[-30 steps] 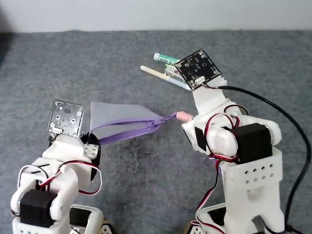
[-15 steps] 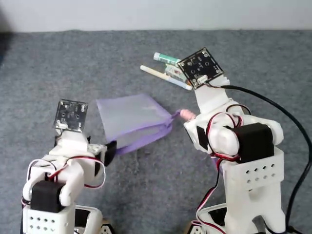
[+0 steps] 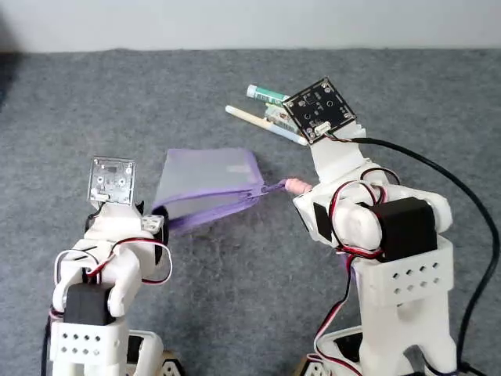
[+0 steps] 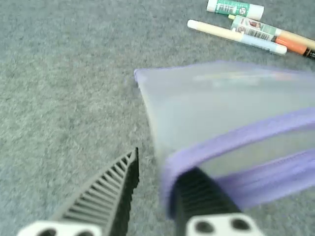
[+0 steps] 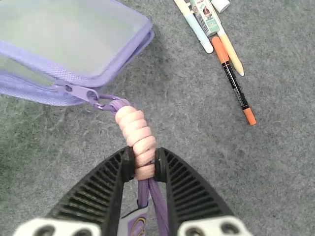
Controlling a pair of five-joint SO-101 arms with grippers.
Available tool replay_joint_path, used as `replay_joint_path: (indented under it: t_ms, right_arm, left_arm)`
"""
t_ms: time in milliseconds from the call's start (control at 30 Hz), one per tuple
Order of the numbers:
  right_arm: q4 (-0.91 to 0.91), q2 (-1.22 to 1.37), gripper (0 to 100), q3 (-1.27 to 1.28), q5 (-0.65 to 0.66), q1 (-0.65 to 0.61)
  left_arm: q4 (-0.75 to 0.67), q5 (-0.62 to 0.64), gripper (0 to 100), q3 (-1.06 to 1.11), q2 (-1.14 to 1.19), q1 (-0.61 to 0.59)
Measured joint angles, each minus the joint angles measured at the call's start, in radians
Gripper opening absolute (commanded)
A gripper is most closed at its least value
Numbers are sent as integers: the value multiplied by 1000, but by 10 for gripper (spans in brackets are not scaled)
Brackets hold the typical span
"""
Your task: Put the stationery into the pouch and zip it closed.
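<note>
Item 1, pouch [image 3: 205, 178]: translucent lilac, held up over the middle of the grey mat [image 3: 235, 298], mouth partly unzipped.

Item 2, my left gripper [image 4: 160, 167]: at the pouch's 7 o'clock corner, jaws spread, the purple rim lying against one finger.

Item 3, my right gripper [image 5: 143, 160]: at the pouch's 3 o'clock, pinched on the pink pull cord [image 5: 135, 130], which is looped to the zipper slider [image 5: 78, 91].

Item 4, stationery [image 3: 266, 113]: a glue stick and several pens, loose on the mat at the pouch's 1 o'clock, outside it.
</note>
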Motion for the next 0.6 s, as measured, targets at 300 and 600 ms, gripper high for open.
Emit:
replay_joint_path:
  t_ms: [300, 600]
  right_arm:
    - [0, 0, 78, 2, 0, 0]
    - [0, -106, 212, -3, 0, 9]
  left_arm:
    - [184, -2, 12, -132, 0, 2]
    - [350, 2, 12, -204, 0, -3]
